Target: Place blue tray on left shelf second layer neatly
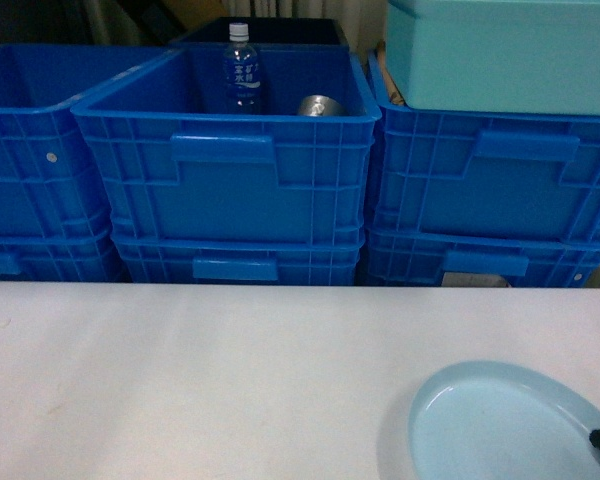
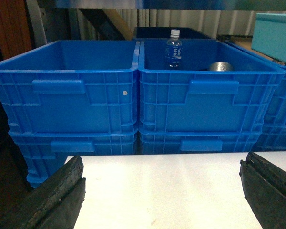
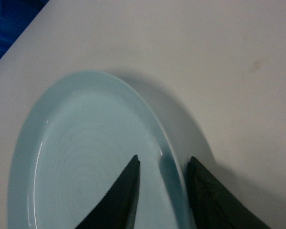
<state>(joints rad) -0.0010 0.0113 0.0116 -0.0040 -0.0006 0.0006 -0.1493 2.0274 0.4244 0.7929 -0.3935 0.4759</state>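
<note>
While the pale light-blue round plastic tray [image 1: 500,425] lies flat near the front right corner of the white surface [image 1: 200,370], the right gripper [image 3: 162,191] has one jaw inside its rim and one outside, close around the rim. The left gripper [image 2: 162,195] hangs over the surface with its jaws spread wide, gripping nothing. Deep-blue ribbed plastic crates [image 1: 230,160] stand stacked along the back edge.
</note>
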